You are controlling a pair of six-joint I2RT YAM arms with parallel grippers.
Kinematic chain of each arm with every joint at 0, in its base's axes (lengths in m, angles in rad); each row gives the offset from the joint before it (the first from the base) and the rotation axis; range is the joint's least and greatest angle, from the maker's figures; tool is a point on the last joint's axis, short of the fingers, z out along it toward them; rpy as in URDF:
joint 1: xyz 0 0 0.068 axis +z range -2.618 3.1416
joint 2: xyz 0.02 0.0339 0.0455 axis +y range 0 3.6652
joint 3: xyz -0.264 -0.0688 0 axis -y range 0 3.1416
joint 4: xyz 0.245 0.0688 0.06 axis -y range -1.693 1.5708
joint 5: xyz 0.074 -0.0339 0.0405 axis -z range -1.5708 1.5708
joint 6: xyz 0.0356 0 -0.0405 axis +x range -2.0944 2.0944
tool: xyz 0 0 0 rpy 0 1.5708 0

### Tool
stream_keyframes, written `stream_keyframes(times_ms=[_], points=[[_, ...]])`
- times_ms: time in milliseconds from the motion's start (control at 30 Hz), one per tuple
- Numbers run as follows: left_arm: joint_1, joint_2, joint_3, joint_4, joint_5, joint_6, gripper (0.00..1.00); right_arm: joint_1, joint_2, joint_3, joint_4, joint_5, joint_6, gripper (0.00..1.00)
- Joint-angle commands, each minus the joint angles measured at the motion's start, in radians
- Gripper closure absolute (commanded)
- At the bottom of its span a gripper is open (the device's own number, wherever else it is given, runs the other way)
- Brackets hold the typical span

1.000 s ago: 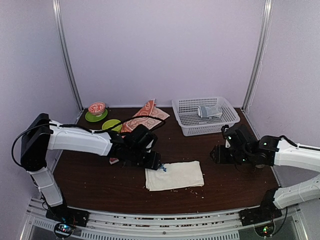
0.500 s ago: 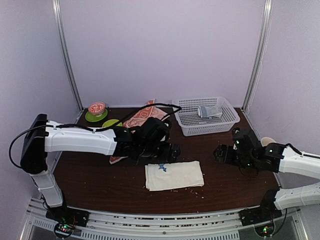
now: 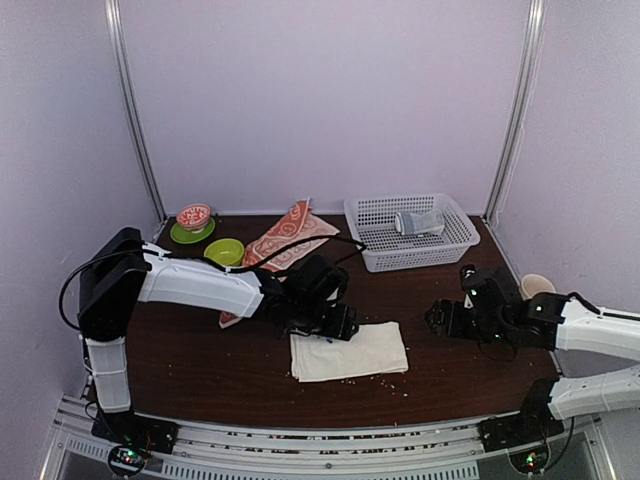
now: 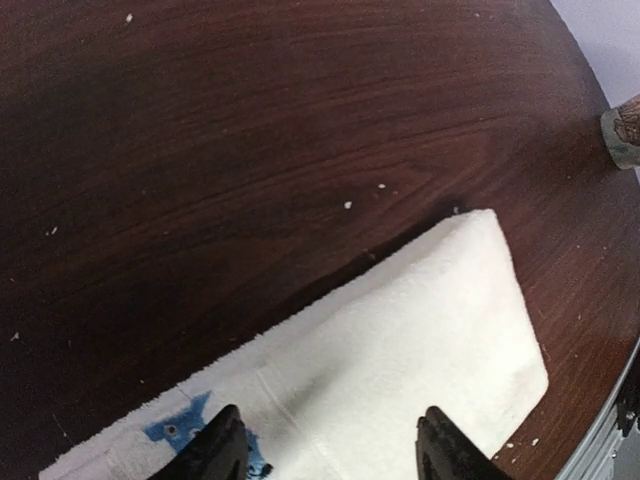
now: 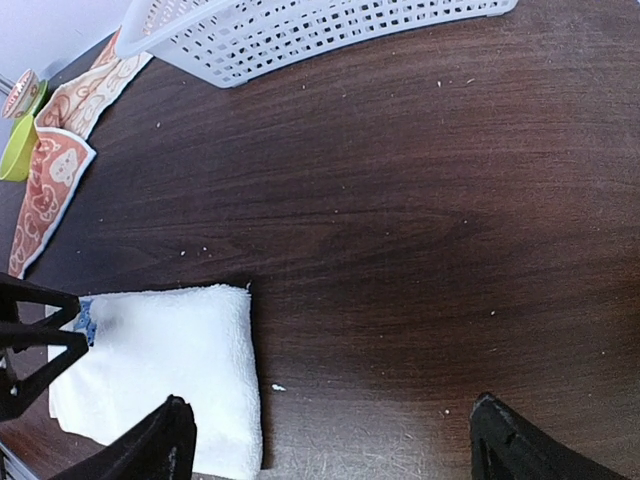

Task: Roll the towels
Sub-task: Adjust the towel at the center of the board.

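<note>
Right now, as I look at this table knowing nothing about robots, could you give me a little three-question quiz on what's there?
1. Multiple choice: what lies in the white basket? A) a grey-blue cloth bundle B) a spoon C) nothing
2. True or false: the cream towel is already rolled up.
3. Short answer: which arm's tool is nearest the blue mark on that towel?

Key: 1 A; 2 false, it lies flat on the table; 3 the left tool.
</note>
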Motion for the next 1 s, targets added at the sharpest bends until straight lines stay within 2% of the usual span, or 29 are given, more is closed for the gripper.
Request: stream_keyframes(times_ms=[0,200,433,667,833,967], points=[[0.056,0.047,-0.056,0.088,0.112,-0.064,0.45,-0.003,0.013,0.006,0.014,-0.022,-0.011,0.05],[0.082,0.079,-0.052,0.055,0.149,-0.055,0.55,-0.003,0.050,0.044,-0.007,-0.021,-0.015,0.06],[0.072,-0.063,-0.047,-0.003,0.125,0.048,0.56,-0.003,0.065,0.033,0.044,-0.072,0.038,0.08],[0.072,-0.080,-0.033,-0.025,0.171,0.069,0.57,-0.001,0.226,0.033,0.120,-0.241,0.080,0.20],[0.072,-0.024,-0.033,-0.035,0.200,0.063,0.65,0.003,0.325,0.018,0.179,-0.315,0.160,0.33],[0.073,-0.010,-0.055,-0.040,0.193,0.061,0.68,0.031,0.357,-0.001,0.216,-0.350,0.214,0.37]])
